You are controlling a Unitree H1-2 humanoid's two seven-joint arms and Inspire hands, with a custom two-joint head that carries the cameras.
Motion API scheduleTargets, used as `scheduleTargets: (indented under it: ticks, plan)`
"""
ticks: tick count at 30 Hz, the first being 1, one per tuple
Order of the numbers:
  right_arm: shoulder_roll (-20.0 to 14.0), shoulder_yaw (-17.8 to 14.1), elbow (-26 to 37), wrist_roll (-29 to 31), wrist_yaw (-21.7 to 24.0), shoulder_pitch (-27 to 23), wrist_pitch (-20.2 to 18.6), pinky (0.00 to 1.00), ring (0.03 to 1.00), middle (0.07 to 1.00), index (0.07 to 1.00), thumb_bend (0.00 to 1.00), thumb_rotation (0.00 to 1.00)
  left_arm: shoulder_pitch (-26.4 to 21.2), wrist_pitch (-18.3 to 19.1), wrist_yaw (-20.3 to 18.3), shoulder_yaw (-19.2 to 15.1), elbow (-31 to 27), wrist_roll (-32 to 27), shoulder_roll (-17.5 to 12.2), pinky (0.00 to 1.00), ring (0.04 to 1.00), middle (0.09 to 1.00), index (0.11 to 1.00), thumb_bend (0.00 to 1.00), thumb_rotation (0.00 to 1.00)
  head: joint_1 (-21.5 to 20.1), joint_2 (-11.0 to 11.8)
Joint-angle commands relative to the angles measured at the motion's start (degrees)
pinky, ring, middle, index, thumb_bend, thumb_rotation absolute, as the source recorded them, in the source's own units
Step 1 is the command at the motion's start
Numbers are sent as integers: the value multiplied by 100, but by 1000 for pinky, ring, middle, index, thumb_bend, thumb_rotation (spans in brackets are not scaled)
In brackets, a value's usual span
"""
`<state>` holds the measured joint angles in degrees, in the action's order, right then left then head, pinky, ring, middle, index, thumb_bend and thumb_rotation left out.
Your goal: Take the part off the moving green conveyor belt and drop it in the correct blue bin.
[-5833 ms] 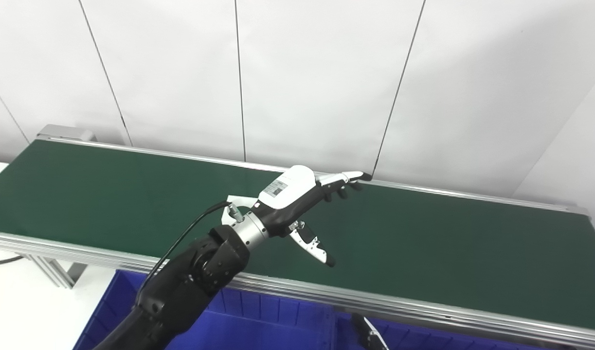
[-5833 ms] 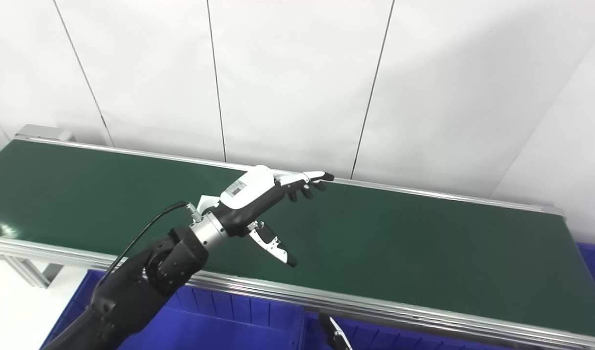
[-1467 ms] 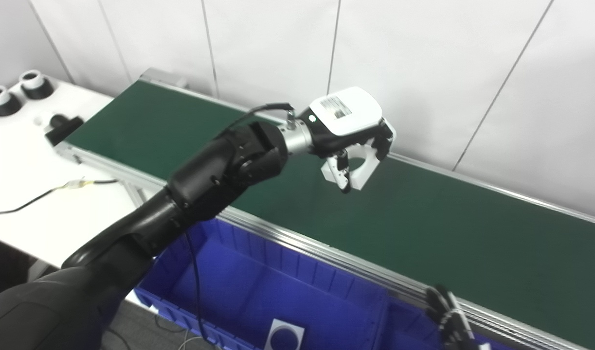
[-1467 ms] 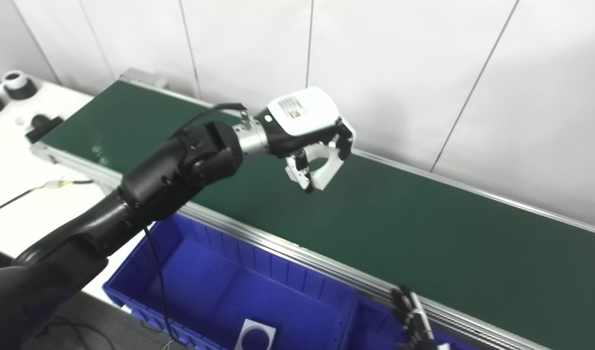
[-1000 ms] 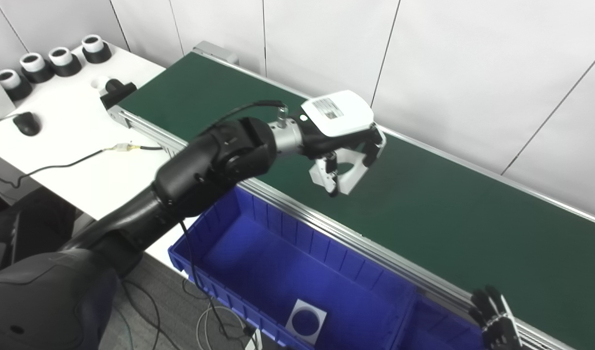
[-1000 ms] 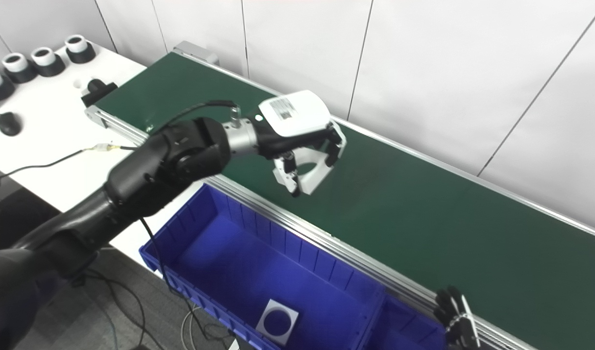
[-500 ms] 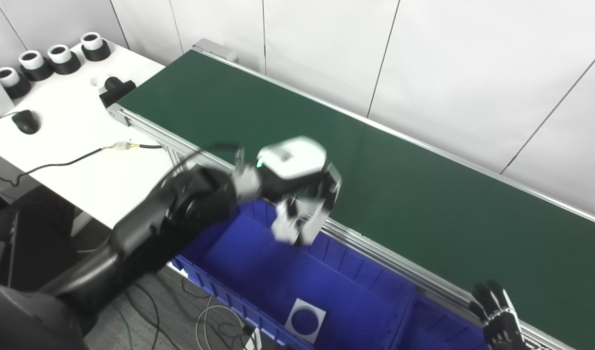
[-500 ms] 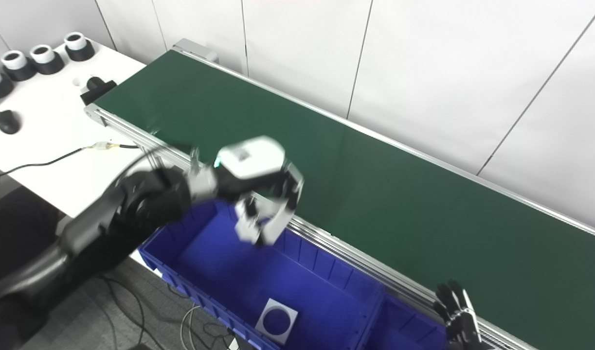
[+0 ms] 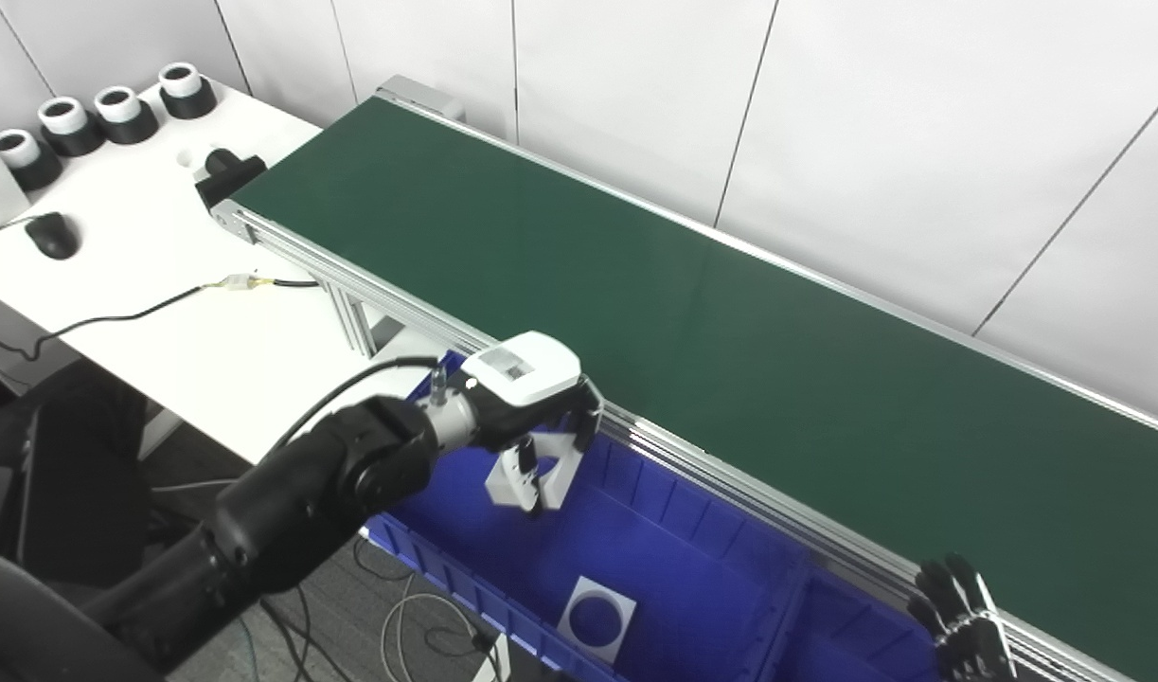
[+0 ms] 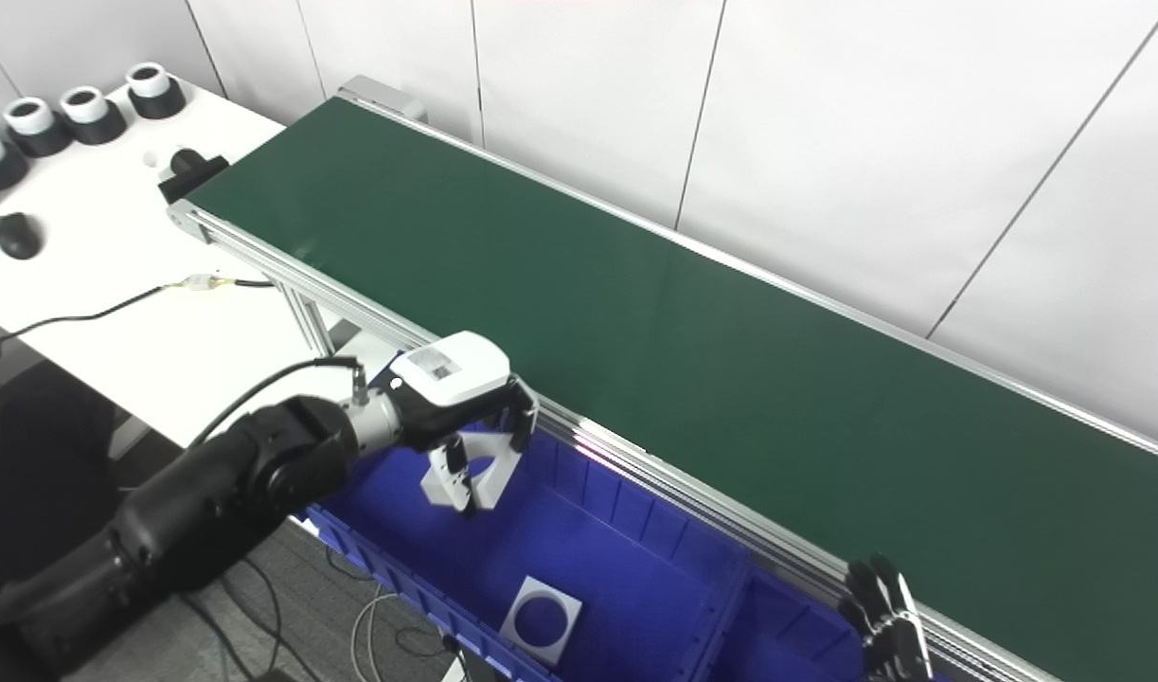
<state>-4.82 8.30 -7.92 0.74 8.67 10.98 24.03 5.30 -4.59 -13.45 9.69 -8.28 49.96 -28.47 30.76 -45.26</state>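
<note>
Left hand [image 9: 531, 417] clamped on a white ring part [image 9: 531, 474] over the blue bin [image 9: 427, 559]; right hand [image 9: 962, 620] barely visible, grip state unclear.

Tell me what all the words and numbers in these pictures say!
No words or numbers can be read anywhere.
The left hand has a small grey sticker on its white back, but its print is too small and blurred to read.
The white part it holds, the green belt and the blue bin show no writing.
</note>
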Motion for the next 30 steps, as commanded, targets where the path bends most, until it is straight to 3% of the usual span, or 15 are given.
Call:
scheduleTargets:
  ticks: [1,4,6,19,22,26,30]
  plan:
    - [35,-1,175,75,77,-51,288,841,887,874,906,788,949,-51,-514,1099,-119,475,-13,49,428,481,468,510,523,0,-9,-6]
    - [38,-6,150,97,115,-42,288,844,887,874,906,790,944,-60,-874,2001,-144,1128,29,165,405,454,460,516,523,0,-15,-8]
    - [50,-13,130,137,142,-47,288,850,891,876,904,799,934,-87,-942,2255,-124,1357,50,184,417,468,468,510,523,0,-9,9]
    - [110,-22,92,52,130,-68,289,850,891,876,907,798,942,-306,-1280,2786,249,2218,92,96,402,461,471,506,524,0,-122,4]
    - [126,-21,112,36,119,-53,288,853,893,875,907,794,946,-352,-1362,2829,318,2326,79,64,410,468,480,497,524,0,-151,13]
    - [135,-33,112,29,110,-59,288,851,891,872,905,788,940,-378,-1330,2516,439,2355,-41,-19,447,504,496,488,524,0,-155,3]
    - [134,-24,183,10,94,-35,286,851,892,875,909,779,940,-423,-1299,1879,552,2345,-359,-136,462,524,503,485,524,0,-158,5]
